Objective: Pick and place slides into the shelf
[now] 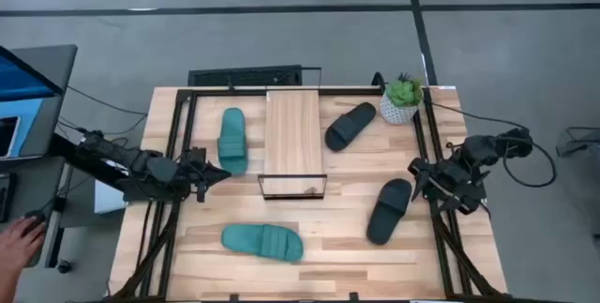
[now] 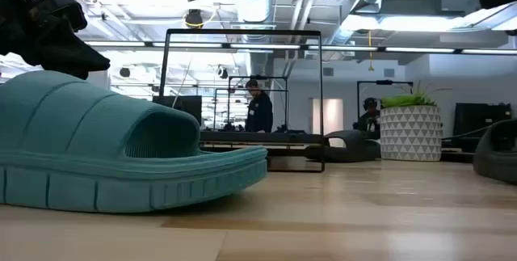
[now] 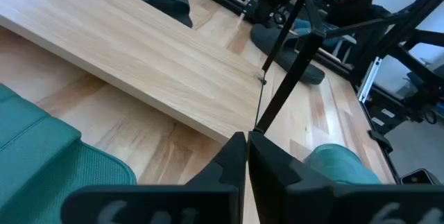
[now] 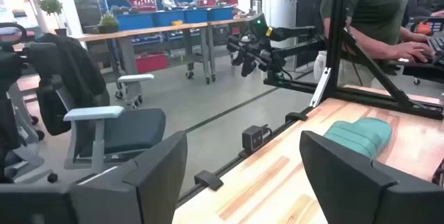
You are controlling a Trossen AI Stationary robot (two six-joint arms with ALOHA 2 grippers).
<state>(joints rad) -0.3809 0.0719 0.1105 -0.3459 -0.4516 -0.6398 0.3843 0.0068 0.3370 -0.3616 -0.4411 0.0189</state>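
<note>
The shelf [image 1: 293, 139], a light-wood plank on a thin black wire frame, stands mid-table. One teal slide [image 1: 232, 139] lies just left of it, and another [image 1: 263, 241] lies sole down near the front edge. One black slide [image 1: 350, 126] lies right of the shelf, and another [image 1: 389, 210] lies nearer, at the right. My left gripper [image 1: 222, 175] hovers shut by the near end of the left teal slide [image 3: 41, 154], at the shelf's near-left corner, with nothing in it. My right gripper [image 1: 415, 177] stands open and empty at the table's right, beside the nearer black slide.
A potted plant in a white pot [image 1: 401, 99] stands at the far right corner. Black frame rails [image 1: 178, 153] run along the table's left and right sides. A person's hand [image 1: 19, 242] shows off the table at the left. A person [image 4: 374, 16] stands beyond the table.
</note>
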